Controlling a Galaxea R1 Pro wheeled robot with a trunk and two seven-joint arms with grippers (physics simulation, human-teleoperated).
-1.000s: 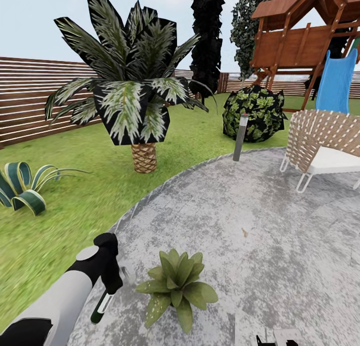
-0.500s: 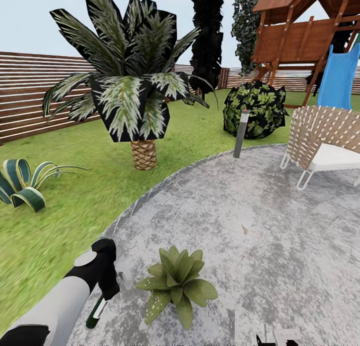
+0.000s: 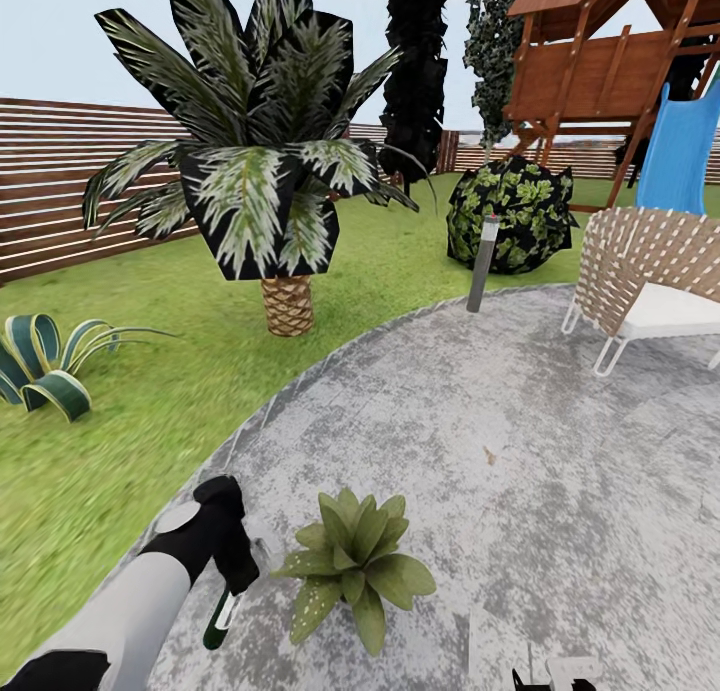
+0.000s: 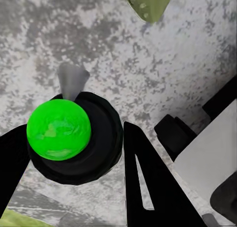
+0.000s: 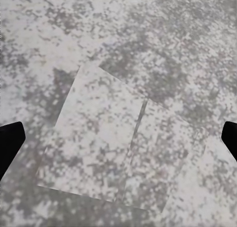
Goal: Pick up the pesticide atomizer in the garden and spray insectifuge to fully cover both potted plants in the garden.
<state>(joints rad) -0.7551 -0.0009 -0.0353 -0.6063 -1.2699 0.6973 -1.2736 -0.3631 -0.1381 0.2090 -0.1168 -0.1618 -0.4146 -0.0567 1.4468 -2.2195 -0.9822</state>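
The left gripper (image 3: pixel 228 583) is clamped on the pesticide atomizer (image 3: pixel 220 619) — bottle hanging just beside the potted plant (image 3: pixel 355 568), its label unreadable. The right gripper's (image 5: pixel 118 138) fingers are spread wide over bare paving (image 3: pixel 520 451). Beyond the curved edge lies lawn (image 3: pixel 130 371), then the fence (image 3: pixel 50 191).

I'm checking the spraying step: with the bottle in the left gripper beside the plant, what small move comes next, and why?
Probably swing the left gripper toward the potted plant and aim the pesticide atomizer: the bottle hangs beside the leaves, pointing down at the paving.
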